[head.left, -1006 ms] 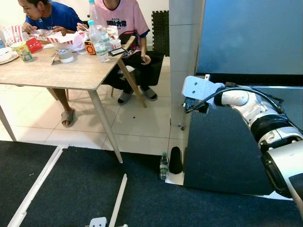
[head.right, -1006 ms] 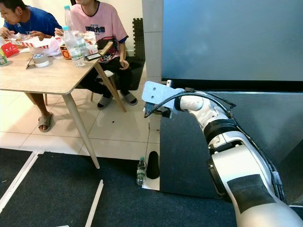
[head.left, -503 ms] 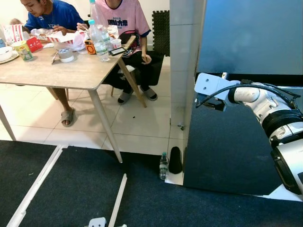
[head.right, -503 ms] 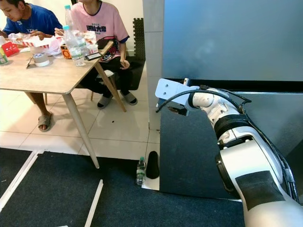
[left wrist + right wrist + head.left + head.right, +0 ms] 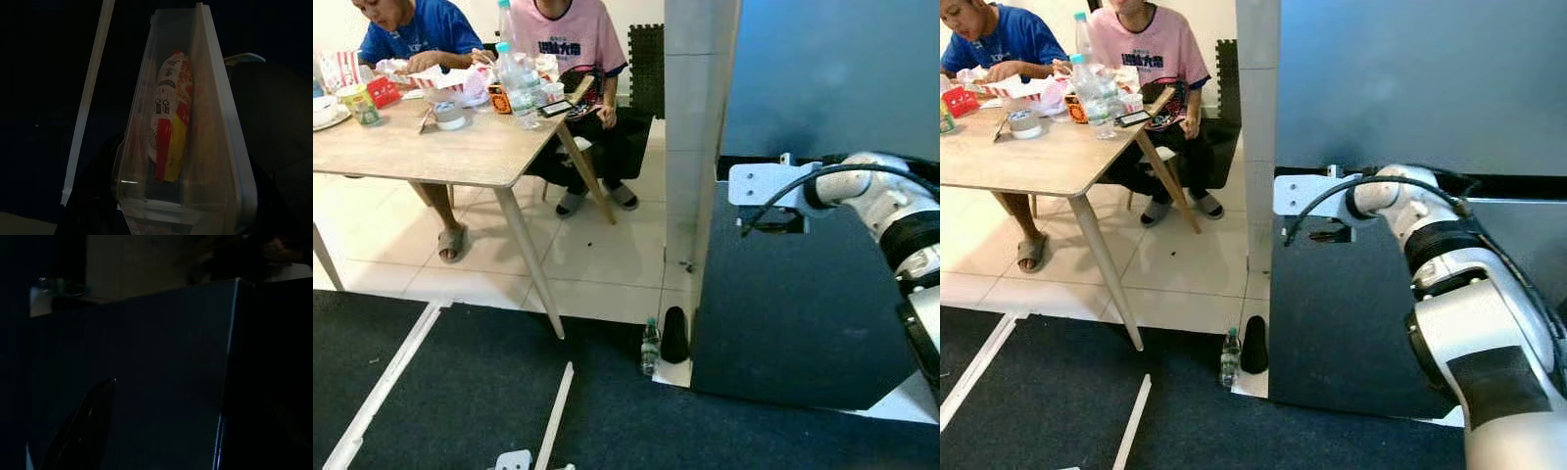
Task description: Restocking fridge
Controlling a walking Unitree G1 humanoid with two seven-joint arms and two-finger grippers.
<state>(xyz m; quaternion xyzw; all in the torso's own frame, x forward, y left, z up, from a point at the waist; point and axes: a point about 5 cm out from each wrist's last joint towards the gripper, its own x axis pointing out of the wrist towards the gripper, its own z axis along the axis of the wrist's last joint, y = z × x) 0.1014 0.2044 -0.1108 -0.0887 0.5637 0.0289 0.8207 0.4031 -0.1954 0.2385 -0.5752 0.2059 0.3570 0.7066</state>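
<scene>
My right gripper [image 5: 1332, 233] is raised against the front of the fridge [image 5: 1410, 88], at the dark gap between its upper door and lower door [image 5: 1342, 323]; I cannot tell whether those fingers are open or closed. My left fingers are closed around a clear plastic container [image 5: 195, 147] with a red and yellow food packet [image 5: 168, 132] inside, seen dimly in the left wrist view. A small water bottle [image 5: 651, 345] stands on the floor just beside the fridge's lower corner. Farther left, two people sit eating at a wooden table [image 5: 431, 147] carrying bottles and cups.
</scene>
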